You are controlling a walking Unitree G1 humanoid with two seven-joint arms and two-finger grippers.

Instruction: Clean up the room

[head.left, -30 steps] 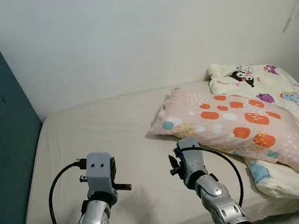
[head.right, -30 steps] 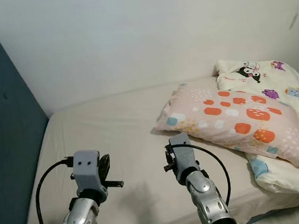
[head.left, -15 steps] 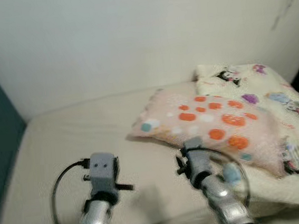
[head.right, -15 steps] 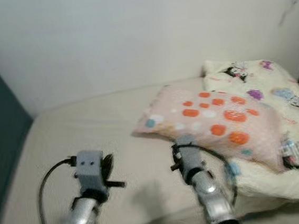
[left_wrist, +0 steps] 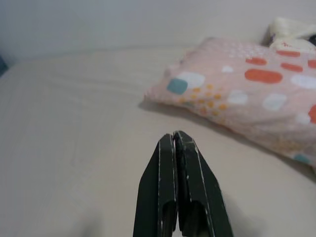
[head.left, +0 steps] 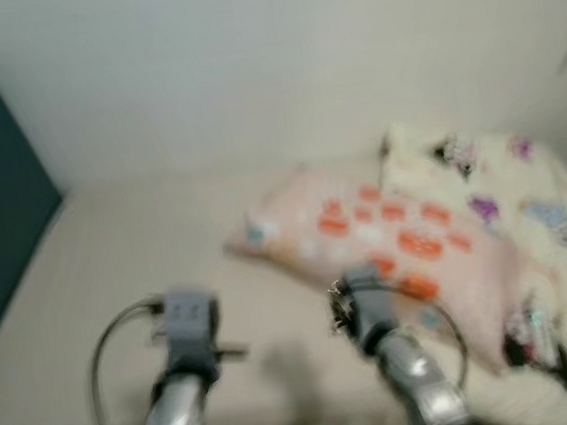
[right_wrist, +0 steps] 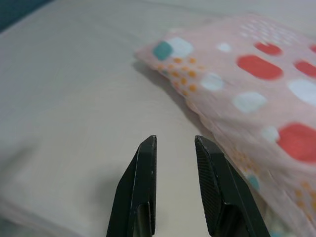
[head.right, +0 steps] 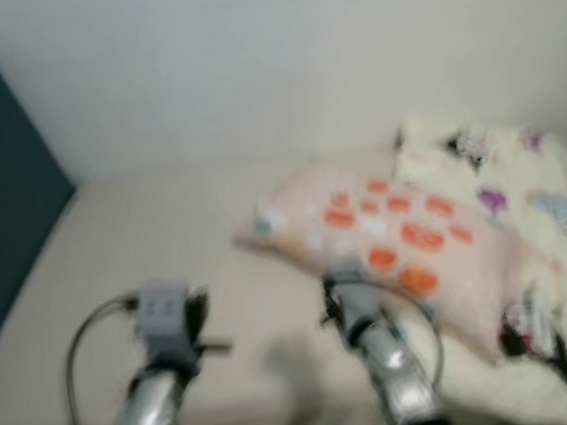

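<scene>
Progress: early, nothing being held | pink pillow with orange and teal patches lying askew mid-bed on beige sheet, touching cartoon-print cream blanket, needing straightening | left gripper clenched, empty | right gripper parted, hovering beside pillow corner

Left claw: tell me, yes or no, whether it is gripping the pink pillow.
No. The left claw hangs shut and empty over the bare sheet, apart from the pink pillow.
</scene>
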